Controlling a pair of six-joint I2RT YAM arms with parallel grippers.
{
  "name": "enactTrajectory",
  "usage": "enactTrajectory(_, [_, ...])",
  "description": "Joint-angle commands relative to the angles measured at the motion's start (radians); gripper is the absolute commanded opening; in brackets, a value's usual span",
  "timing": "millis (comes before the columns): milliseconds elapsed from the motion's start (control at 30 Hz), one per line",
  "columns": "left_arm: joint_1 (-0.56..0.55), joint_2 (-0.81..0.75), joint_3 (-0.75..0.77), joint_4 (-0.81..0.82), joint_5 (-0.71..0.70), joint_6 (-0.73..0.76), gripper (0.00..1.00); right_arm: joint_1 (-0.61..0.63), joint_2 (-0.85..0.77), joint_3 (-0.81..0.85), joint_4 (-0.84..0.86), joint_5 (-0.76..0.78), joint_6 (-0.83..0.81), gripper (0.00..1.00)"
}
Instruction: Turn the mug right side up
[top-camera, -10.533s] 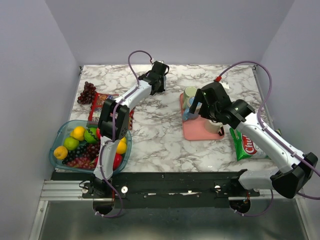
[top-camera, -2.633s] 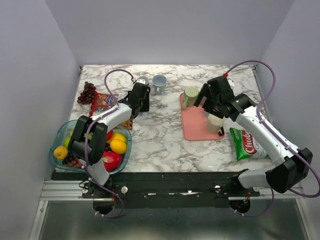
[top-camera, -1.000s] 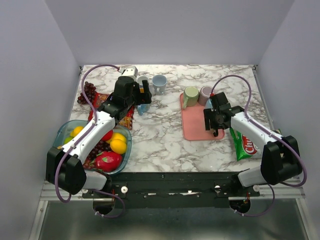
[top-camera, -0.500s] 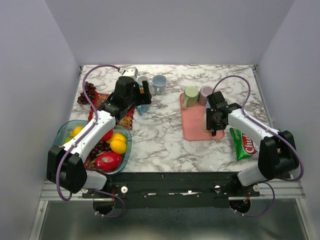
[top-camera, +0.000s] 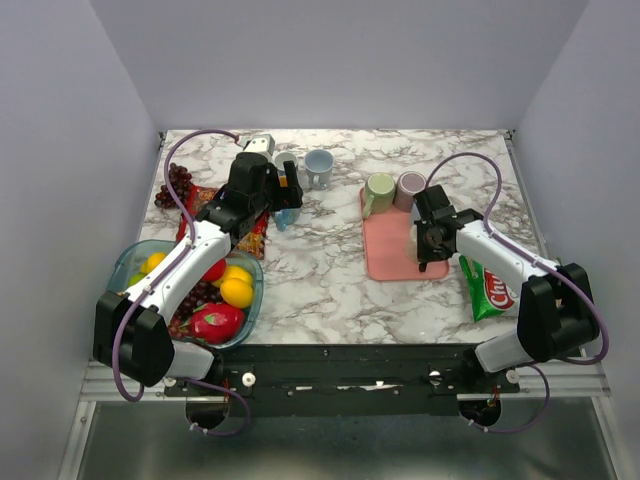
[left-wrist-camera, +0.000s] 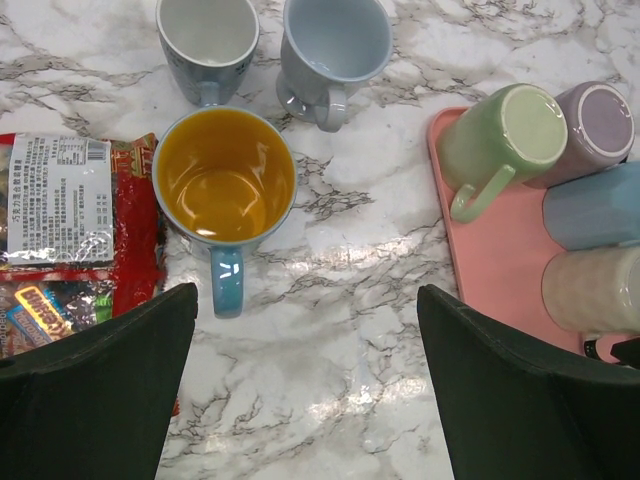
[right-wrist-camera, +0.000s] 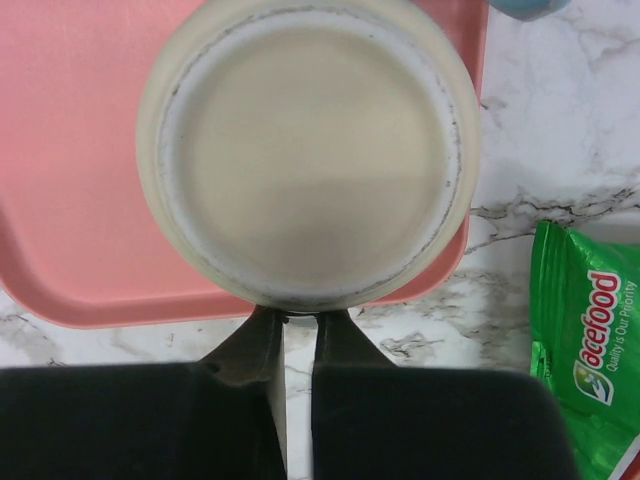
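A cream mug (right-wrist-camera: 310, 150) stands upside down at the near right corner of the pink tray (right-wrist-camera: 70, 200), its flat base filling the right wrist view. My right gripper (right-wrist-camera: 298, 325) is shut just under the mug's near edge, pinching its handle, which the mug's body mostly hides. From above, the right gripper (top-camera: 427, 258) covers that mug. Green (left-wrist-camera: 500, 135), purple (left-wrist-camera: 590, 125) and blue (left-wrist-camera: 595, 205) mugs are also upside down on the tray. My left gripper (left-wrist-camera: 307, 295) hangs open over the blue mug with the orange inside, holding nothing.
Three upright mugs stand left of the tray: one blue with an orange inside (left-wrist-camera: 225, 185), one grey (left-wrist-camera: 208, 40), one pale blue (left-wrist-camera: 335, 45). A green snack bag (top-camera: 487, 290) lies right of the tray. Red snack packets (left-wrist-camera: 60, 230), grapes (top-camera: 175, 185) and a fruit bowl (top-camera: 125, 270) sit left.
My right gripper's fingers have closed from open to shut at the cream mug's near edge. The left arm has moved and risen.
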Motion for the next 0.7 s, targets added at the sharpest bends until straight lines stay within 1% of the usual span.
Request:
enactTrajectory(0, [0.008,0.001,0.013,-0.002,0.016,-0.008,0.99,-0.01,0.01,-0.015,0.048,0.06,0.021,0.01])
enactTrajectory(233, [0.008,-0.016,0.006,0.001,0.017,-0.012,0.99,-0.009,-0.033,-0.01,0.054,0.011,0.009,0.01])
enactTrajectory(300, [0.008,-0.024,0.004,0.004,0.019,-0.014,0.99,-0.009,-0.073,0.002,0.045,-0.03,0.007,0.01])
enactTrajectory(433, [0.008,-0.036,0.01,0.007,0.049,-0.023,0.99,-0.009,-0.153,0.087,0.003,-0.133,0.018,0.01])
enactTrajectory(500, [0.009,-0.044,0.015,0.016,0.081,-0.037,0.99,-0.01,-0.205,0.129,0.0,-0.201,0.024,0.01])
enactTrajectory(533, [0.009,-0.044,0.018,0.021,0.122,-0.038,0.99,-0.009,-0.223,0.149,0.005,-0.213,0.029,0.01])
enactTrajectory(667, [0.009,-0.044,0.043,0.059,0.273,-0.061,0.99,-0.009,-0.26,0.285,0.041,-0.338,0.075,0.01])
